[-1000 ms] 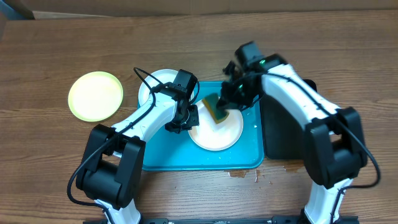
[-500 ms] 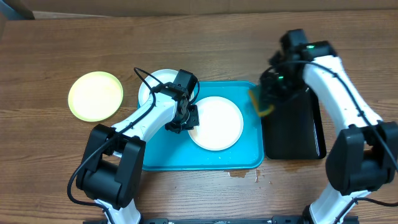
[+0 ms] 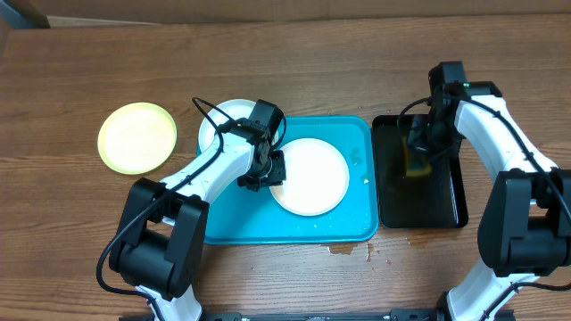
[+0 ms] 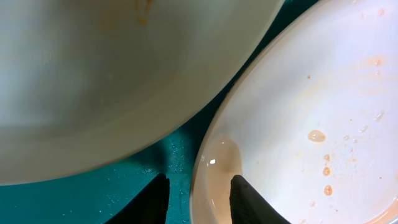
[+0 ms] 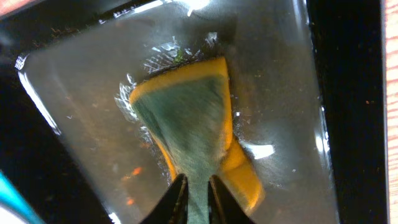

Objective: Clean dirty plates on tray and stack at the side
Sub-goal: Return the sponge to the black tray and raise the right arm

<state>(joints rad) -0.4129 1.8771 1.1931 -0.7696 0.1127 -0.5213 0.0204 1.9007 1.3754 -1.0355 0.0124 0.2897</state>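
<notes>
**Left pincer**: over the turquoise tray, fingers a little apart and straddling the rim of a white plate. One finger lies over the plate's droplet-spotted face. The other lies outside it, with a sliver of tray showing between that finger and the rim, so the rim is not clamped.

A second white plate lies just beyond this pincer, at the tray's far left corner. A yellow-green plate rests on the wooden surface, well apart to the pincer's left.

**Right pincer**: over the black tray, just right of the turquoise tray. Its fingers stand narrow and pinch one end of a yellow-and-green sponge. The rest of the sponge lies straight ahead of the fingers in shallow water.
</notes>
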